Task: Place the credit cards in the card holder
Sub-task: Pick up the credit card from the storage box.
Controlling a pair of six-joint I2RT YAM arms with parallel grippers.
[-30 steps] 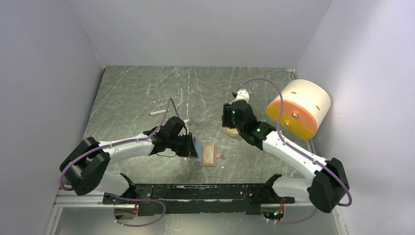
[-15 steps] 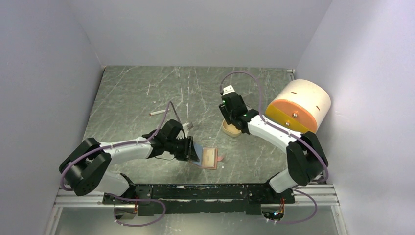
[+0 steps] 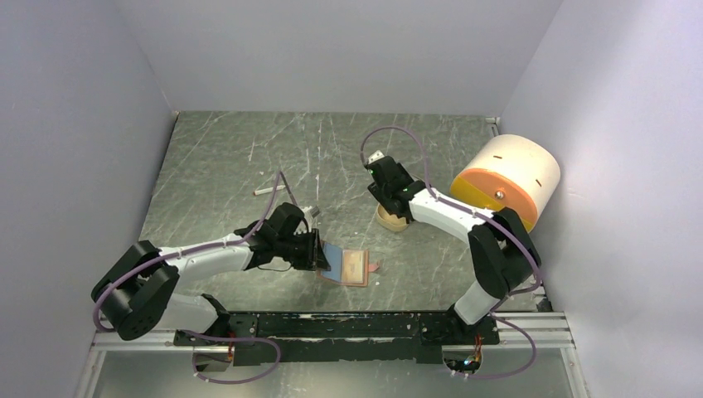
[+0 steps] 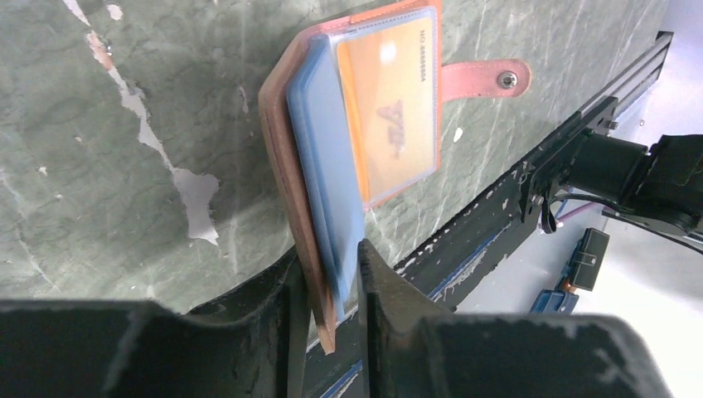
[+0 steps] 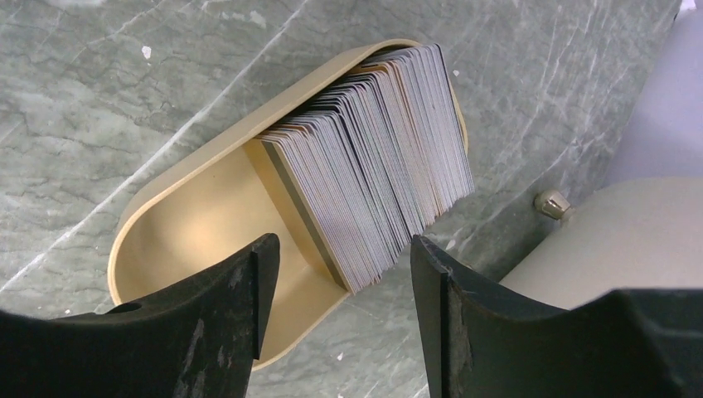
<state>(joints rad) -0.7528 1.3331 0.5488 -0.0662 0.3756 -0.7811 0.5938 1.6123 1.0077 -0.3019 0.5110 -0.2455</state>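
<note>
At the bottom of the top view, the black rail point(image 3: 332, 323) is running along the near edge of the tabletop point(image 3: 224, 157). Just above it, low and centre, the left end effector point(image 3: 318, 254) is sitting at the left side of the holder point(image 3: 355, 268), which is lying open.

In the left wrist view, the left end effector point(image 4: 332, 311) is showing at the bottom edge with its jaws narrow. It is pinching the near brown edge of the holder point(image 4: 280, 141) together with the blue card point(image 4: 319, 157). The blue card is resting on the holder's inner face. An orange card point(image 4: 390, 108) in a clear sleeve is overlapping its right side. The strap point(image 4: 477, 79) with its snap is pointing toward the upper right, flat on the tabletop.

Higher up, right of centre in the top view, the right end effector point(image 3: 388, 203) is hovering over the tray point(image 3: 388, 222). In the right wrist view, the right end effector point(image 5: 341, 249) is standing wide and gripping nothing. Between its fingers, a stack of cards point(image 5: 381, 149) is standing on edge and leaning in the upper right half of the tray point(image 5: 166, 207); the lower left half is showing bare tan floor.

Left of centre, close beside the left arm, a white stick point(image 3: 265, 191) is lying on the tabletop. At the far right, the cylinder point(image 3: 510, 178) is lying on its side by the wall, its orange face turning toward the arms.
</note>
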